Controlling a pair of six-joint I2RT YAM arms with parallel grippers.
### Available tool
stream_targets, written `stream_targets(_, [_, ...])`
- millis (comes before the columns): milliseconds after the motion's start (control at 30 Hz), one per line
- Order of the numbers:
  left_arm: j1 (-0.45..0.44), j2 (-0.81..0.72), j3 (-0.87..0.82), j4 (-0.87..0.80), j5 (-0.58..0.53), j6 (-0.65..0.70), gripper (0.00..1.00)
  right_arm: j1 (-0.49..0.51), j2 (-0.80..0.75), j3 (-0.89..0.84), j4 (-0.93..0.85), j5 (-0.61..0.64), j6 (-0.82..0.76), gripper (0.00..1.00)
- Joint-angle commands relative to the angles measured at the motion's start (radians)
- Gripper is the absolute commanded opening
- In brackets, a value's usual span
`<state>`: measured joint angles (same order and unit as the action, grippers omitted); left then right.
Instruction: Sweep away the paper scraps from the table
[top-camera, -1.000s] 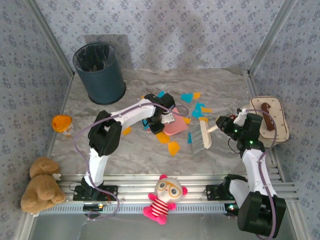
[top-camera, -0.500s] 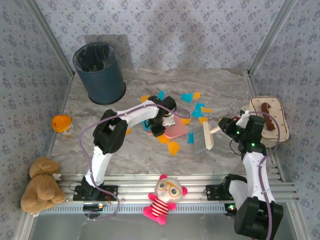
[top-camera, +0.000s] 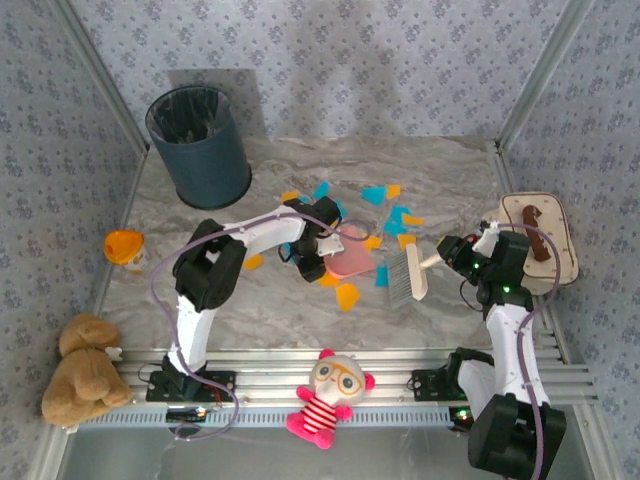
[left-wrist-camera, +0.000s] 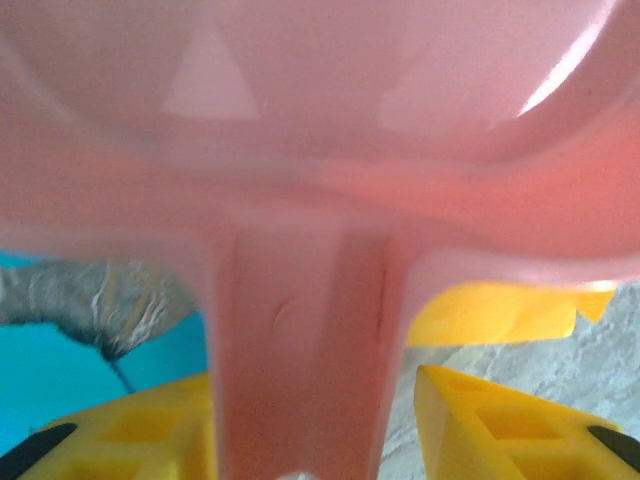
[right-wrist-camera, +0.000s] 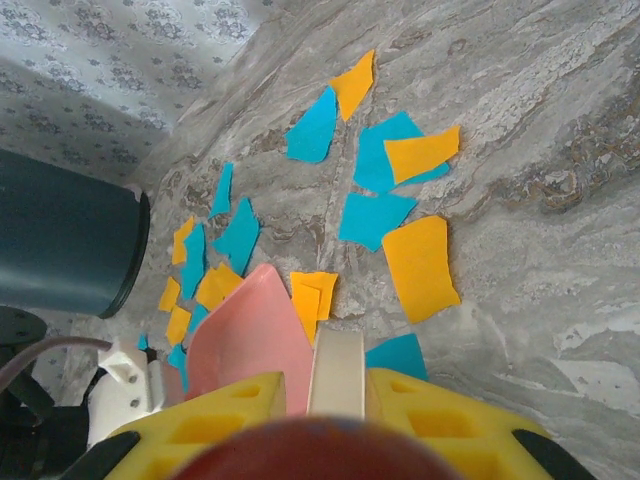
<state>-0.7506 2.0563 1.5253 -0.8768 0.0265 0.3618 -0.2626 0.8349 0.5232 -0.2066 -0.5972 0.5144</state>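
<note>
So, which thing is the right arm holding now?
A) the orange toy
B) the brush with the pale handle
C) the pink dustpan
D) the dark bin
B: the jaws of the right arm are shut on the handle of the brush, whose head is held above the table.

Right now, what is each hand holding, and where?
The right hand is shut on the brush, at its handle end; the left hand straddles the dustpan handle, grip unclear.

The left gripper (top-camera: 314, 263) is slipping down toward the near-left corner of the pink dustpan (top-camera: 353, 254), and its jaws are easing apart around the dustpan's handle (left-wrist-camera: 300, 380), leaving a gap on one side.
</note>
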Motion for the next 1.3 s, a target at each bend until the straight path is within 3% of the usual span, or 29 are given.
stream_targets(0, [0.009, -0.073, -0.036, 0.074, 0.046, -0.015, 0.48, -0.007, -0.019, 0.018, 0.006, -0.009, -0.002, 0.0])
stream_targets(767, [0.007, -0.068, -0.122, 0.173, 0.02, -0.018, 0.4, -0.006, -0.012, 0.03, 0.007, -0.017, 0.006, 0.0])
stream_targets(1033, [0.002, -0.075, -0.121, 0.159, 0.024, -0.009, 0.19, -0.003, -0.013, 0.032, 0.015, -0.023, 0.008, 0.0])
stream_targets(1267, [-0.006, -0.14, -0.11, 0.135, 0.021, -0.003, 0.1, 0.003, -0.014, 0.04, 0.035, -0.05, 0.012, 0.0])
